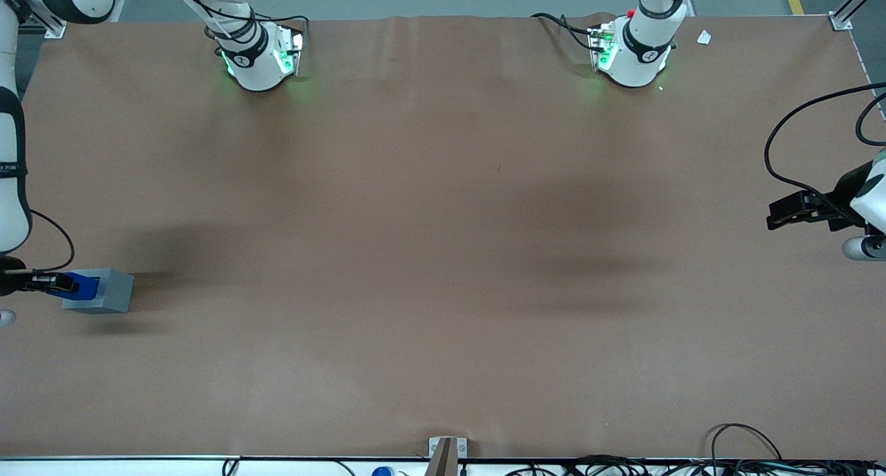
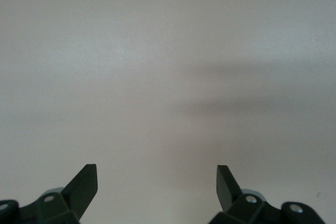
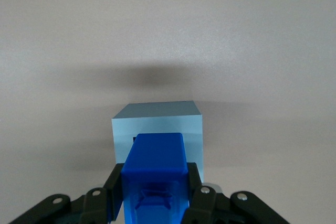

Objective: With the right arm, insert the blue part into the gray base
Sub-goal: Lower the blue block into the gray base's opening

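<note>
Brown paper-covered tabletop (image 1: 443,254). White multi-joint right arm (image 1: 10,165) reaches down at its own end. Light-gray plastic cube-like base (image 1: 111,293) sits there. Black two-finger tool (image 3: 155,195), clamped on the small bright-blue plastic part (image 3: 156,163), holds it directly above the base's top face.

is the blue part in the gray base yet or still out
Partly in: the gripper holds the blue part, its tip entering the gray base. Seating depth: cannot tell.

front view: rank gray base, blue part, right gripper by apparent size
1. gray base, largest.
2. gripper, at the working arm's end of the table, shut on the blue part; partly cut off, so its rank is unsure.
3. blue part, partly hidden.
</note>
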Tool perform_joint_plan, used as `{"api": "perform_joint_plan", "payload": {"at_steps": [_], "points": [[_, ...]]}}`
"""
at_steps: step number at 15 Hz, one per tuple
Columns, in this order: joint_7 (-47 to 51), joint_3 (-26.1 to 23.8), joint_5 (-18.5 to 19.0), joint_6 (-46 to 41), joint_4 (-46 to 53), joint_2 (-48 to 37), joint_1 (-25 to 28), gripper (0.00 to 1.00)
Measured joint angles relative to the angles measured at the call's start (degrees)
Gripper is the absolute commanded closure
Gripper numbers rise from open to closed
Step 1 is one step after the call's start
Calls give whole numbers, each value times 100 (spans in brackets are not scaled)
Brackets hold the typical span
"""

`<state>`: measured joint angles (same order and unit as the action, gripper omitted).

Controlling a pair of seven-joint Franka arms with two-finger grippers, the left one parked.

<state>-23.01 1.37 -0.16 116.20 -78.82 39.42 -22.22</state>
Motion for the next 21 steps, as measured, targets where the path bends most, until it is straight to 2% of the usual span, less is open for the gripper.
{"api": "perform_joint_plan", "payload": {"at_steps": [21], "points": [[1, 8, 2, -109, 11, 8, -6, 91]]}}
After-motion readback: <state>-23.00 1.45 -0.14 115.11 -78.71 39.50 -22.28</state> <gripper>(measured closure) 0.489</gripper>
